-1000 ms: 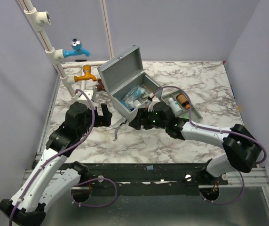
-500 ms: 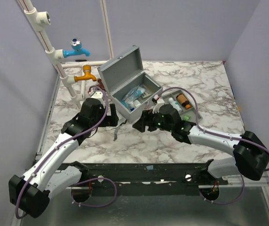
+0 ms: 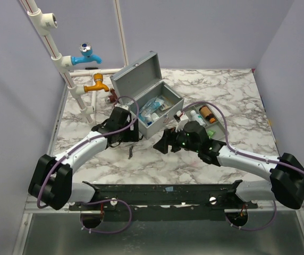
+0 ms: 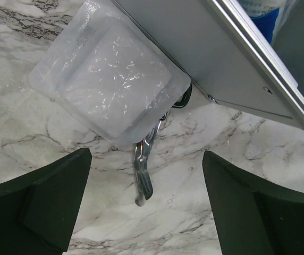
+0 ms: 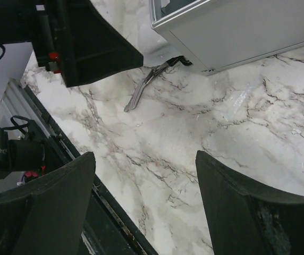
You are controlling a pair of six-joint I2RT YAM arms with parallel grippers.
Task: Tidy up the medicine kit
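The medicine kit (image 3: 148, 106) is a grey metal box standing open at the table's middle back, lid (image 3: 135, 75) tilted back, packets and bottles inside. Its grey tray (image 3: 219, 127) lies to its right with small bottles in it. My left gripper (image 3: 129, 136) is open and empty by the box's front left corner. In the left wrist view (image 4: 146, 212) it hovers over scissors (image 4: 143, 172) and a clear plastic packet (image 4: 107, 85) lying against the box wall (image 4: 221, 58). My right gripper (image 3: 163, 144) is open and empty in front of the box, over bare marble (image 5: 144, 207).
The scissors (image 3: 130, 152) lie on the marble between the two grippers and also show in the right wrist view (image 5: 146, 82). White pipes with a blue tap (image 3: 85, 55) and an orange tap (image 3: 97, 83) stand at the back left. The table's dark front rail (image 5: 104, 207) runs along the near edge, in front of the right gripper.
My left arm has reached forward and right, bringing its gripper to the box's front left corner. My right gripper has drawn back a little towards the near edge.
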